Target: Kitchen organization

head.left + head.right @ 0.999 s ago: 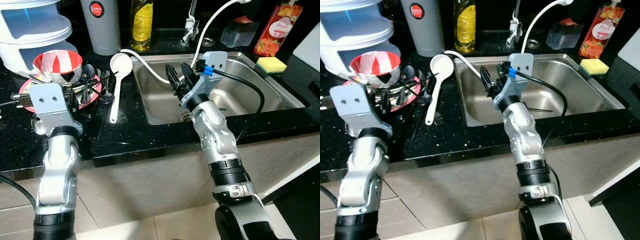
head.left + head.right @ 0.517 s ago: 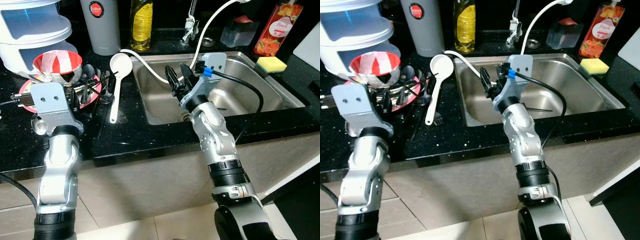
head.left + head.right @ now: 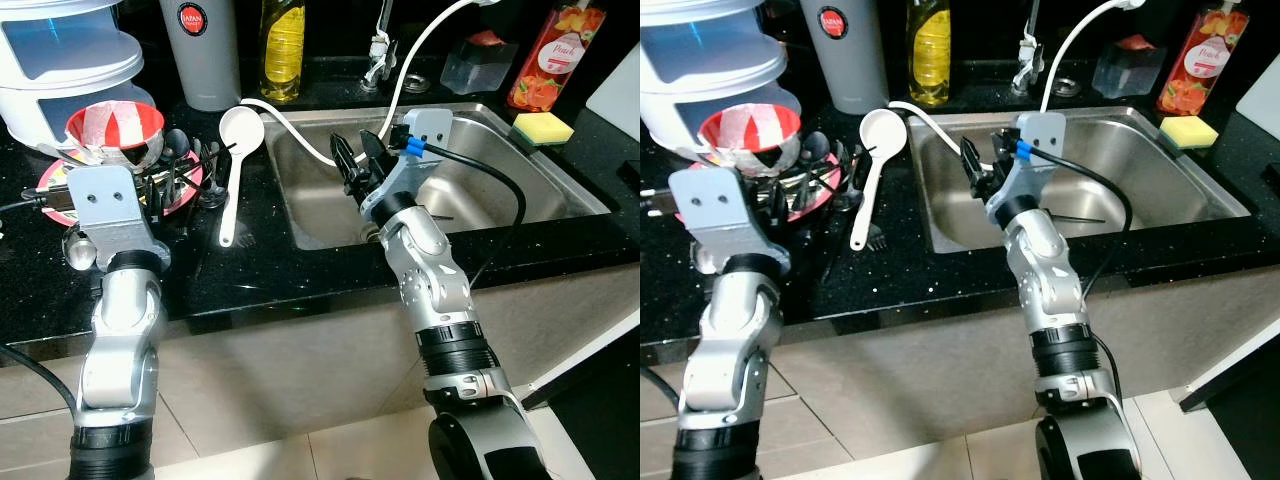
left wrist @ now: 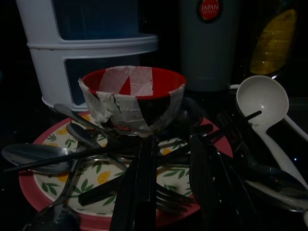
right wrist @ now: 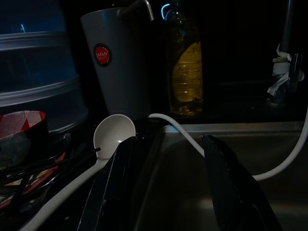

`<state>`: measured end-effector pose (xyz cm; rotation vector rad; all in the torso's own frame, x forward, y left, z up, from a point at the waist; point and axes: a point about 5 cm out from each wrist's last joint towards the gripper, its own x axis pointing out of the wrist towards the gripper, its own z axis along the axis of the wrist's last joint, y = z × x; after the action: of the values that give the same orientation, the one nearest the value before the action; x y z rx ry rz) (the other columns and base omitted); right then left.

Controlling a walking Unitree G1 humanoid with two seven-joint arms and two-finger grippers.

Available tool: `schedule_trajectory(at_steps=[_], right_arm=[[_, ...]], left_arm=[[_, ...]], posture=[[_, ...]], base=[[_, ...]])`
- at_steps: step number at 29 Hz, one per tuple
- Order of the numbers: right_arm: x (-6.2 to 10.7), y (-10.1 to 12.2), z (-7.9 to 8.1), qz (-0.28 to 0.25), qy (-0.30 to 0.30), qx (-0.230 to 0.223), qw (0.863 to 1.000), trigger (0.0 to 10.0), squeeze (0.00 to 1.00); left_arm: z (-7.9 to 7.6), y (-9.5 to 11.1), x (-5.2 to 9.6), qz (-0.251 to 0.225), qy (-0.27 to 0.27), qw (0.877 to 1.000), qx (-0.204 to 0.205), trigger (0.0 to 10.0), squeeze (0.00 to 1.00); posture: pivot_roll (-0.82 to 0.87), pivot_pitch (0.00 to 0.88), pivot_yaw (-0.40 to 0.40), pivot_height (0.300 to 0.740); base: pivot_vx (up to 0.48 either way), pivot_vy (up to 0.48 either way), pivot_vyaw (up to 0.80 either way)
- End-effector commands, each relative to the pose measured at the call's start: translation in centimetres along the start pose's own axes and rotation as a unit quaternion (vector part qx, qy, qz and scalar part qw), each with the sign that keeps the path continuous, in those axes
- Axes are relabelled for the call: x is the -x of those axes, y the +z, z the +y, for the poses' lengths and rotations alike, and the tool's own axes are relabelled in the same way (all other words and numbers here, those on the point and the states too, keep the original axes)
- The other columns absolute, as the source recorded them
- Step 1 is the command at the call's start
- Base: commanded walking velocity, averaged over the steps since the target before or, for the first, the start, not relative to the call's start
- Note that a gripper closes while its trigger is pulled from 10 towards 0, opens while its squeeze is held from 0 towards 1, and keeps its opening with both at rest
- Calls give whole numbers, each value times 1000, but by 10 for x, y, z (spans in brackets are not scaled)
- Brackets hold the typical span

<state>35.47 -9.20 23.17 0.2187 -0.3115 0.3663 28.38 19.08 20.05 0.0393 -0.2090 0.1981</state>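
R gripper (image 3: pixel 358 165) over the sink's (image 3: pixel 560 195) left edge, fingers open & empty, white ladle (image 3: pixel 236 150) on the surface just left; L gripper (image 4: pixel 173 192) fingers apart over the cutlery plate (image 4: pixel 38 192): approach handle low, clear the hose (image 3: pixel 300 130).

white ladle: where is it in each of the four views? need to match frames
Left eye: white ladle on the black counter, between plate and sink.
Right eye: same spot.
Left wrist: at the right edge.
Right wrist: lower left, bowl beside the gripper's finger.
Shared landmark: grey tumbler with red badge, behind the ladle.
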Motion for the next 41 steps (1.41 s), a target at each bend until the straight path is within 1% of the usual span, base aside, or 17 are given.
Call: schedule_trajectory(at_steps=[1,22,27,28,29,30,31,32,33,35,36,37,38,39,41], right_arm=[[1,1,1,-1,1,4,1000,10000,0],[2,0,0,0,1,4,1000,10000,0],[2,0,0,1,0,5,1000,10000,0],[2,0,-1,3,-1,8,1000,10000,0],[2,-2,-6,14,-11,25,1000,10000,0],[2,-2,-6,14,-11,25,1000,10000,0],[2,-1,-10,16,-17,29,999,10000,0],[2,-1,-12,16,-21,30,999,10000,0],[2,-1,-14,16,-23,29,999,10000,0],[1,3,-18,10,-28,34,999,10000,0],[0,6,-22,5,-34,39,999,10000,0],[0,6,-22,5,-34,39,999,10000,0],[-1,11,-26,-2,-41,44,998,10000,0],[-1,11,-26,-2,-41,44,998,10000,0],[-4,25,-42,-21,-66,54,996,10000,0]], left_arm=[[-2,-6,-1,15,-2,1000,-9,10000,0],[-3,-6,-1,15,-3,1000,-7,10000,0],[-2,-8,1,22,-1,1000,-15,10000,0],[2,-11,0,36,1,999,-37,10000,0],[17,-18,-2,79,15,994,-79,10000,0],[17,-18,-2,79,15,994,-79,10000,0],[28,-15,-4,85,27,992,-89,10000,0],[35,-12,-6,85,34,992,-92,10000,0],[38,-9,-7,82,38,992,-92,10000,0],[45,6,-15,67,40,993,-84,10000,0],[47,14,-19,65,41,995,-57,10000,0],[47,14,-19,65,41,995,-57,10000,0],[48,19,-23,67,44,996,-29,10000,0],[48,19,-23,67,44,996,-29,10000,0],[45,19,-28,102,45,994,7,10000,0]], posture=[[29,0,-23,740],[30,0,-22,740],[32,0,-19,740],[33,0,-19,740],[34,0,-19,740],[34,0,-19,740],[38,0,-19,740],[38,0,-19,740],[38,0,-19,740],[49,0,-19,740],[49,0,-18,740],[49,0,-18,740],[50,0,-14,740],[50,0,-14,740],[43,0,-4,740]], base=[[0,0,0],[0,0,0],[0,0,0],[0,0,0],[0,0,0],[0,0,0],[0,0,0],[0,0,0],[0,0,0],[0,0,0],[0,0,0],[0,0,0],[0,0,0],[0,0,0],[0,0,0]])
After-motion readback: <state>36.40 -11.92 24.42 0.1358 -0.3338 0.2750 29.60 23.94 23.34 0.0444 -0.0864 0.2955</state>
